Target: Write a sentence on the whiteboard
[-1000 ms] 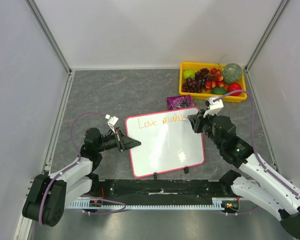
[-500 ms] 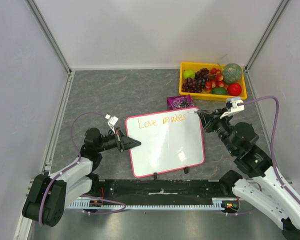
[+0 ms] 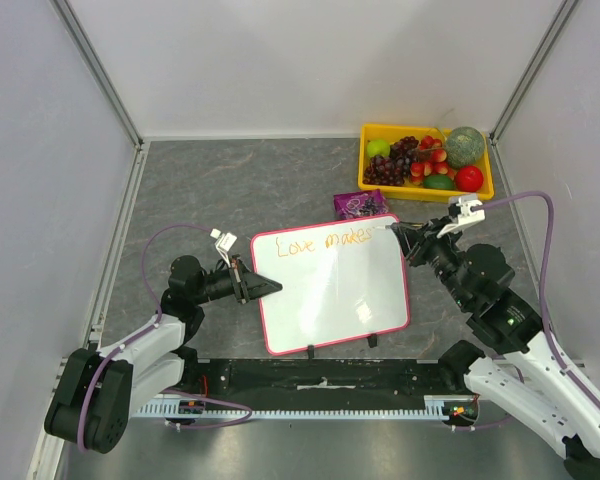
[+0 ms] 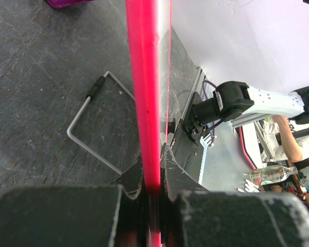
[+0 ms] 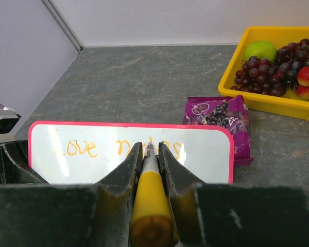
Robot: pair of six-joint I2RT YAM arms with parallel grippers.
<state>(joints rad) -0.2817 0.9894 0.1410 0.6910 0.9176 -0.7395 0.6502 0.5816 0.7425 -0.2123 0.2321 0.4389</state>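
Observation:
The whiteboard (image 3: 330, 295), white with a pink-red frame, lies in the middle of the table. Orange writing (image 3: 325, 241) reads "Love makes" along its top. My left gripper (image 3: 270, 287) is shut on the board's left frame edge (image 4: 147, 92), which runs straight up from between the jaws of the left gripper (image 4: 153, 188). My right gripper (image 3: 398, 234) hovers at the board's top right corner, shut on a yellow-bodied marker (image 5: 151, 195). In the right wrist view the marker tip points at the word "makes", and the right gripper (image 5: 149, 145) hides part of that word.
A yellow tray (image 3: 364, 160) of grapes, strawberries and other fruit stands at the back right. A purple packet (image 3: 360, 205) lies just beyond the board's top edge. A bent wire stand (image 4: 92, 128) shows under the board in the left wrist view. Walls close in on both sides.
My right gripper has drawn back to the right with the marker, from over the board's top right area to its corner. The left gripper and the board have not moved.

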